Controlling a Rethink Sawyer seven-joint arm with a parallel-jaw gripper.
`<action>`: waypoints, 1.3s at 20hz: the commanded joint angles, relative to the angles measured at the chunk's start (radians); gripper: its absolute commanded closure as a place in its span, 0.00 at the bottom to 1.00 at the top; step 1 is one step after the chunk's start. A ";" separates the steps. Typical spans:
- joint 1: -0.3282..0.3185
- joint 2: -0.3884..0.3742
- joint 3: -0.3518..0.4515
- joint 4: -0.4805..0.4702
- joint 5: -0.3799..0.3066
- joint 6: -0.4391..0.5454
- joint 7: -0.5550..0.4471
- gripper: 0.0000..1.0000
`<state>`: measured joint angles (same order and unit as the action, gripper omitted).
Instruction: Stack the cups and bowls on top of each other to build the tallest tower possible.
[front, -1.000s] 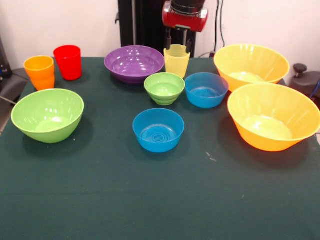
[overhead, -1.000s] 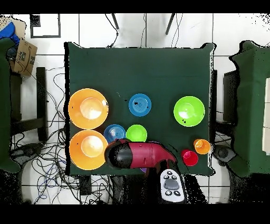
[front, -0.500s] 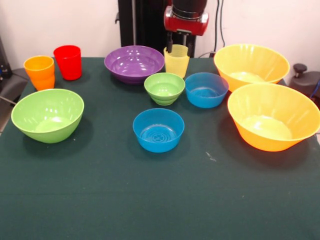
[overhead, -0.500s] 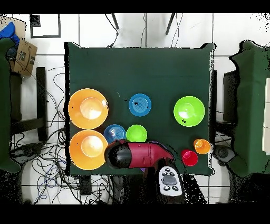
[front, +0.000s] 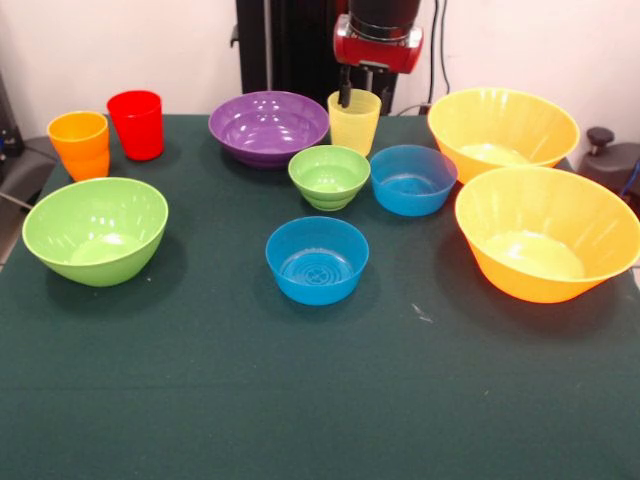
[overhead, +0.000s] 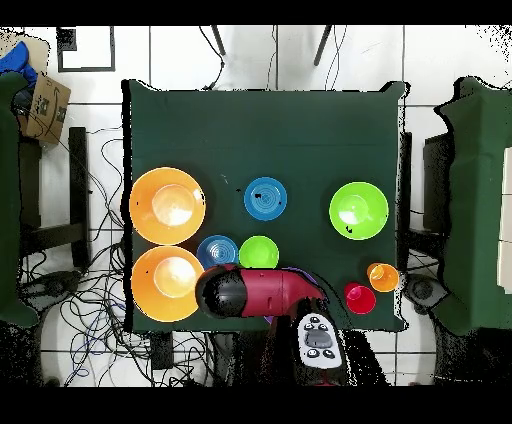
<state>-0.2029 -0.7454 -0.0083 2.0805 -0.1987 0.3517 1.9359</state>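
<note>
Front view: dark green table (front: 320, 400) w/ cups and bowls spread out, nothing stacked. Red-and-black arm comes down at top centre; its gripper (front: 362, 92) sits at the rim of the pale yellow cup (front: 354, 122), which stands upright on the table at the far edge, just right of the wide purple bowl (front: 268, 126). One dark finger (front: 345, 96) dips inside the cup's left rim; the other is just outside the right rim, so the pincer is open, not clamped on it.

Just in front of the yellow cup: small green bowl (front: 329, 176) and a small blue bowl (front: 412, 179), side by side, near touching. A second small blue bowl (front: 317, 259) sits nearer the camera, apart. Far left: orange cup (front: 79, 144) and red cup (front: 136, 124), close together; large green bowl (front: 96, 229) in front of them. Right side: two very large orange bowls (front: 503, 130) (front: 547, 232), one behind the other, rims overlapping in view.

Overhead view: the arm (overhead: 255, 292) covers the yellow cup and most of the purple bowl.
</note>
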 joint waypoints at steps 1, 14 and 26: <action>0.021 0.038 0.038 -0.017 0.033 -0.043 0.148 0.00; 0.033 0.084 0.010 0.036 0.001 -0.171 0.174 0.00; -0.015 0.148 0.013 0.098 -0.021 -0.274 0.133 0.00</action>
<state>-0.1902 -0.6534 -0.0498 2.1121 -0.1977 0.1302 1.9359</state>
